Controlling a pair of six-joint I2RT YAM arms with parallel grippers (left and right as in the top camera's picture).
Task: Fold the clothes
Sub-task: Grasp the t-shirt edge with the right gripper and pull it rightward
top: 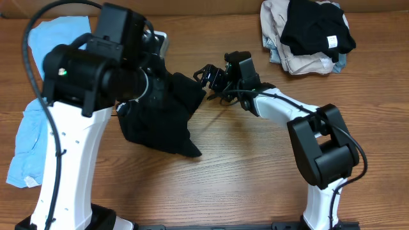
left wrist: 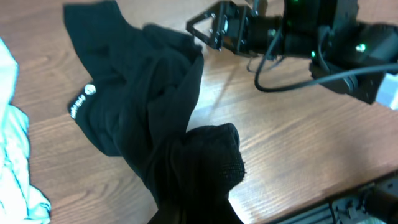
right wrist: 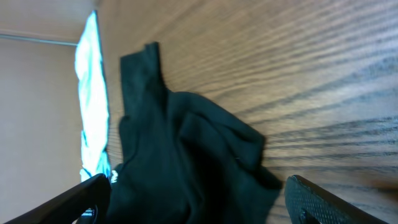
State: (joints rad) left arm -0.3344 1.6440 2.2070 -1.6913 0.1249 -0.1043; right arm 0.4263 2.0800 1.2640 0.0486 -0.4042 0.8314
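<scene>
while the black shirt (top: 163, 124) lies left of centre on the table (top: 255, 172), left jaws seem clenched on its cloth; right jaws gape beside its right edge. step, judged: spreading; next, pinch that edge, draw flat.

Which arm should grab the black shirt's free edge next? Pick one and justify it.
Right. Its open pincer sits just beside the black shirt, facing its near edge; the left arm appears to be holding bunched fabric, so it is occupied.

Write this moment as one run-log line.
left claw: gripping crumpled black fabric shirt | right claw: open beside shirt | stage: not yet folded
</scene>
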